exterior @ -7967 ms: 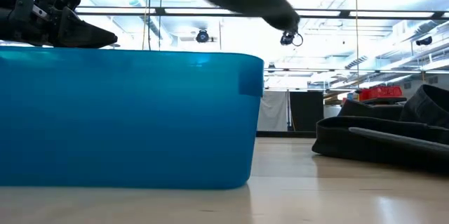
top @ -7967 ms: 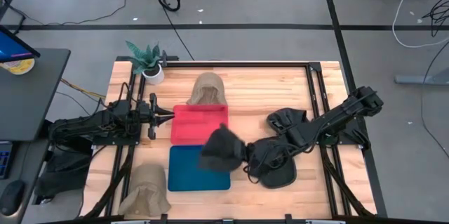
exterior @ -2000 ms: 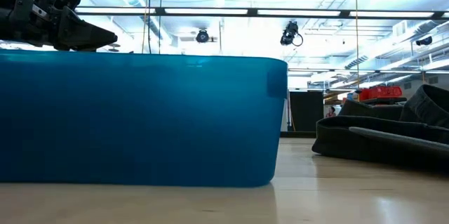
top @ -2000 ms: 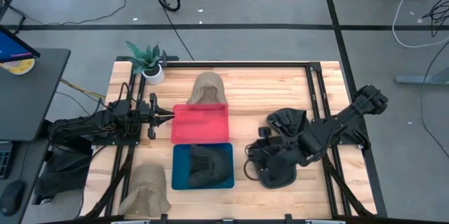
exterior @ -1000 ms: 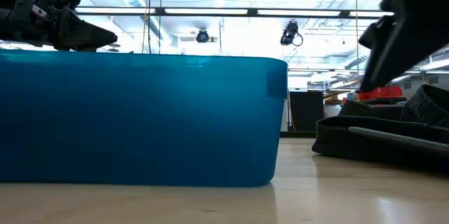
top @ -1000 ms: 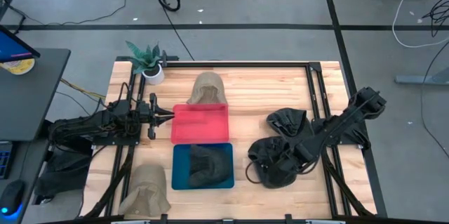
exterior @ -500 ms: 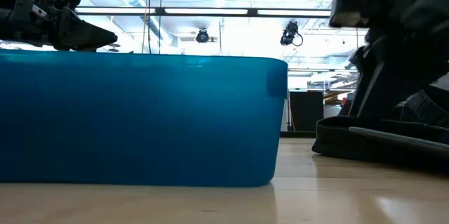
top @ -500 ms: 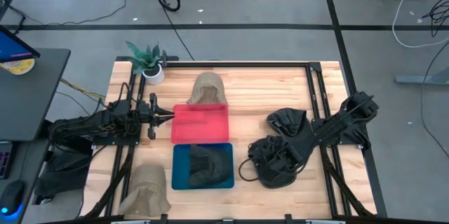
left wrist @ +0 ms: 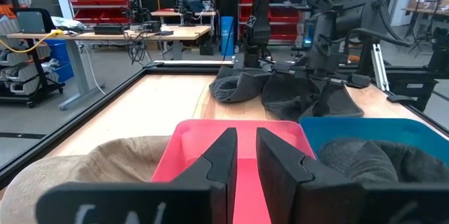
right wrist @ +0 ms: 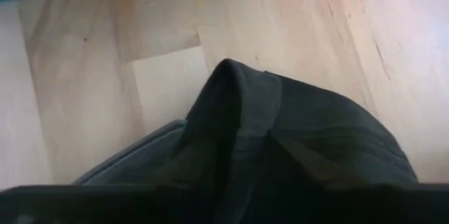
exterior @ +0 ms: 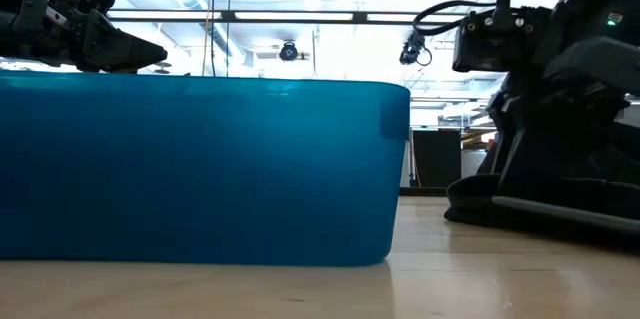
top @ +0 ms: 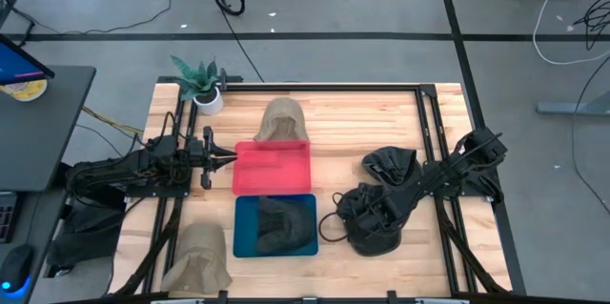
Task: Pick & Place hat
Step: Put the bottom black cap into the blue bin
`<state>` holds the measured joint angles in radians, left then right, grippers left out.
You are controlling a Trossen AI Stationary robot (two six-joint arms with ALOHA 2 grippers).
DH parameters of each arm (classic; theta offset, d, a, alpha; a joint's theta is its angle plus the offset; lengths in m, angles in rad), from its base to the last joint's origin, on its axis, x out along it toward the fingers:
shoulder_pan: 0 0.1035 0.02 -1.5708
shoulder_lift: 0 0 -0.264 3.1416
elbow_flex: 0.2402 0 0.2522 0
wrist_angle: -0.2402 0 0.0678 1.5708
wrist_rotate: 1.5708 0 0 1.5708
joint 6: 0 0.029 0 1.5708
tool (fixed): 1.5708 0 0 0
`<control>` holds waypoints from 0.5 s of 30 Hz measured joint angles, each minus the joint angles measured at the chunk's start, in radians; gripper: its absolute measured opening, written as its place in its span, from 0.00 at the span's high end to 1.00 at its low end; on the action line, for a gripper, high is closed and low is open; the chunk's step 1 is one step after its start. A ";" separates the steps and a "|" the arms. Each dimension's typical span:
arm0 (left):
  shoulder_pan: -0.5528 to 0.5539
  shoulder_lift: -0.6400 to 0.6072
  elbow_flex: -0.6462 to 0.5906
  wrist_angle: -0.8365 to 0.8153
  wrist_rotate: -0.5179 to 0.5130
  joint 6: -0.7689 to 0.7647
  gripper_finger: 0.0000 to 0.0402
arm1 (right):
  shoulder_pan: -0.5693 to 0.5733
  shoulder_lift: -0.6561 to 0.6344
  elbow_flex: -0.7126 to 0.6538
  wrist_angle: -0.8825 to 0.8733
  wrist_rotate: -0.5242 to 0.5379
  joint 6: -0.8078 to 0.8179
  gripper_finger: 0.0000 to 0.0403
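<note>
A dark hat lies on the wood at the near right, its brim flat on the table. My right gripper is down on the hat's left part. In the right wrist view a raised ridge of the hat fills the lower middle of the picture. Another dark hat lies inside the blue bin. My left gripper waits at the left over the red tray's edge. Its fingers stand a narrow gap apart with nothing between them.
A third dark hat lies just beyond the right gripper. A beige hat sits beyond the red tray, and another lies at the near left corner. A potted plant stands at the far left. Black rails frame the table.
My right gripper has come down from above onto the near-right dark hat and shifted a little toward the table's right edge. The hat in the blue bin has gone in from my right gripper.
</note>
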<state>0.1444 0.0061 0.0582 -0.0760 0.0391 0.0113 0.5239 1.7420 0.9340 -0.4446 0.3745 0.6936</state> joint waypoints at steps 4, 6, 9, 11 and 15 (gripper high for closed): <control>0.000 0.000 0.000 0.000 0.000 0.000 0.86 | -0.002 0.000 0.000 -0.020 -0.010 -0.066 0.89; 0.000 0.000 0.000 0.000 0.000 0.000 0.86 | -0.002 0.000 0.000 -0.022 -0.021 -0.104 0.97; 0.000 0.000 0.000 0.000 0.000 0.000 0.86 | -0.003 0.000 0.000 -0.021 -0.027 -0.120 0.96; 0.000 0.000 0.000 0.000 0.000 0.000 0.86 | -0.004 -0.002 0.000 -0.021 -0.028 -0.138 0.98; 0.000 0.000 0.000 0.000 0.000 0.000 0.86 | -0.004 -0.008 0.014 -0.031 -0.027 -0.197 0.98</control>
<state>0.1444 0.0059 0.0582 -0.0761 0.0391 0.0113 0.5201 1.7336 0.9482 -0.4752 0.3478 0.4961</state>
